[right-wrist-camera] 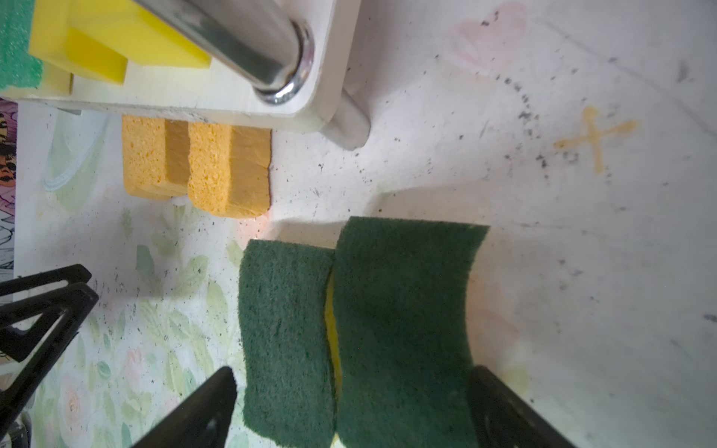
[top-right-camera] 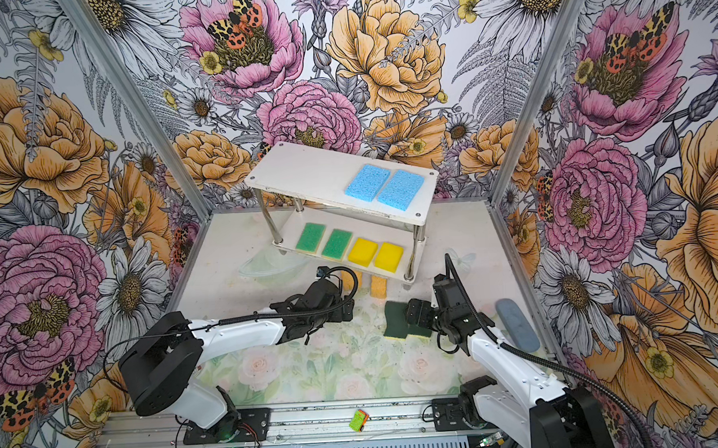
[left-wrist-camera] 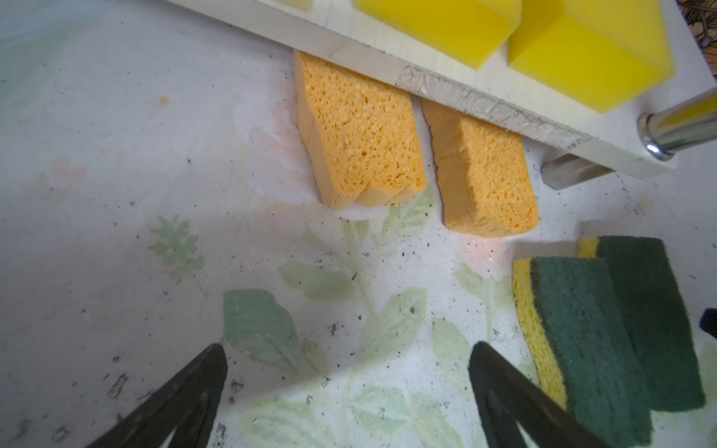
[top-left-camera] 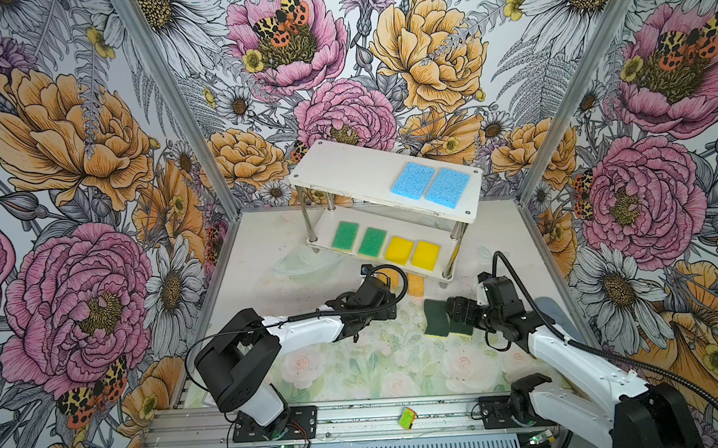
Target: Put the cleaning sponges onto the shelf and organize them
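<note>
The white two-tier shelf (top-left-camera: 346, 167) stands at the back. Two blue sponges (top-left-camera: 413, 178) lie on its top board. Two green-topped sponges (top-left-camera: 344, 234) and two yellow ones (top-left-camera: 399, 250) lie on the lower board. Two orange sponges (left-wrist-camera: 361, 143) lie on the table, part-way under the lower board's front edge. Two wavy dark-green sponges (right-wrist-camera: 403, 322) lie side by side on the table. My right gripper (right-wrist-camera: 353, 372) is open, one finger on either side of that pair. My left gripper (left-wrist-camera: 349, 349) is open over bare table, short of the orange sponges.
A pale printed pattern (top-left-camera: 305, 262) lies on the tabletop by the shelf's front left foot. A grey-blue oval thing (top-right-camera: 518, 324) rests by the right wall. A small green and orange item (top-left-camera: 407, 418) sits on the front rail. Flowered walls close in three sides.
</note>
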Action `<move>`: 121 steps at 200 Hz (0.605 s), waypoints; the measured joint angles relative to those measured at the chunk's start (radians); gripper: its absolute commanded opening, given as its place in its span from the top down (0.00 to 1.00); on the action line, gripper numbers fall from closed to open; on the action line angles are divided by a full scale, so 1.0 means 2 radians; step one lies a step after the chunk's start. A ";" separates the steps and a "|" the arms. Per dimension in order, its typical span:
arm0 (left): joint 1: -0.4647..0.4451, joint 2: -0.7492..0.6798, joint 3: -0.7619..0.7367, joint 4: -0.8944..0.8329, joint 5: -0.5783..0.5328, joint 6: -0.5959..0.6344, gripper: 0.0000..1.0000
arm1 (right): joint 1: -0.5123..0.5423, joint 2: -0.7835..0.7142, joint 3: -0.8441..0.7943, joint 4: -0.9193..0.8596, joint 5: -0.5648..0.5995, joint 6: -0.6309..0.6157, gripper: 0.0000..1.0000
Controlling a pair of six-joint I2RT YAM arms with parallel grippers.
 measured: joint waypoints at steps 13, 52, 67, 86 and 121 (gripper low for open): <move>0.002 -0.003 -0.002 0.000 0.000 0.000 0.01 | 0.011 0.011 0.000 0.007 0.003 0.000 0.07; 0.006 -0.007 -0.007 0.000 0.000 0.000 0.01 | 0.039 0.037 0.002 0.028 0.018 0.000 0.07; 0.007 -0.007 -0.009 0.000 0.000 0.000 0.01 | 0.047 0.047 0.007 0.032 0.022 0.000 0.08; 0.011 -0.010 -0.013 -0.001 0.000 0.001 0.01 | 0.058 0.059 0.014 0.037 0.025 0.000 0.08; 0.016 -0.022 -0.017 -0.005 0.000 0.004 0.01 | 0.082 0.080 0.023 0.054 0.030 0.010 0.11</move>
